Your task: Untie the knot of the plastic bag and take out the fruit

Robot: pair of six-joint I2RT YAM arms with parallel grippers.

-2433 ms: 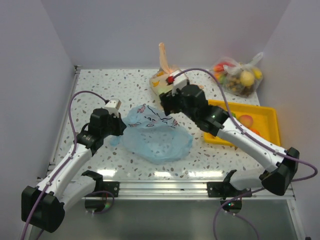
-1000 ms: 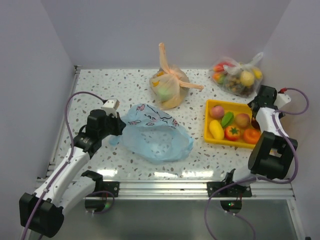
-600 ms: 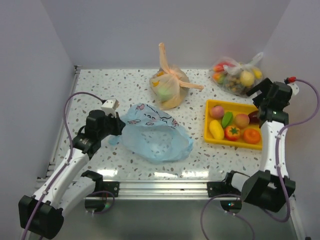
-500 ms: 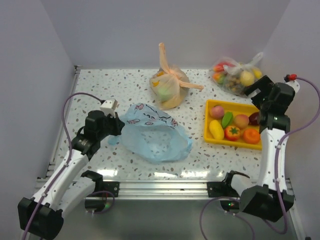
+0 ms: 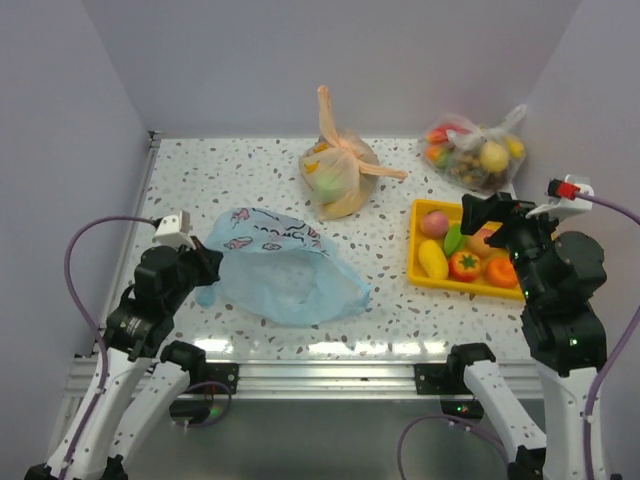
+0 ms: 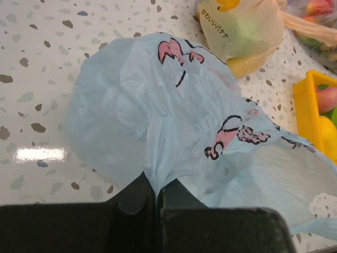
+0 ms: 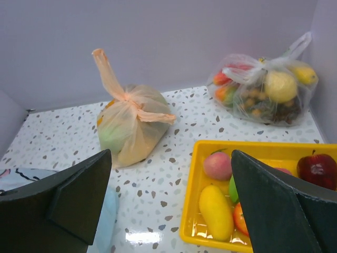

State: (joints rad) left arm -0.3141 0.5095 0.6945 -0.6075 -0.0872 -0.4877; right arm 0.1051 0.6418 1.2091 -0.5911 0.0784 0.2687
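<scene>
**Stage of the task.** The plastic bag [image 5: 285,275] lay slack and flat on the table [image 5: 240,170], left of centre, and no bulge of contents showed through the thin blue film. No knot could be made out in any view. The fruit [image 5: 463,262] sat in the yellow tray [image 5: 452,287] at the right: a tomato, an orange, a peach, a yellow piece, a green piece and a dark red apple. On this evidence the untying and emptying were judged complete or very nearly so. At most, the bag had yet to be let go.

**Grippers.** The left gripper [image 5: 203,272] sat at the bag's left end. In the left wrist view its jaws were pressed together on a gathered pinch of blue film. The right gripper [image 5: 488,218] hovered above the tray. In the right wrist view its fingers [image 7: 79,195] stood wide apart with nothing between them.

**Orientation of the bag.** Its long axis ran across the table from far left to near right. The pinched, gathered end pointed left toward the left gripper. The broad, paler end, probably the mouth, pointed right toward the tray.

**Other items.** The tied orange bag [image 5: 340,180] and the clear bag [image 5: 475,150] stood at the far side, apart from both grippers.
</scene>
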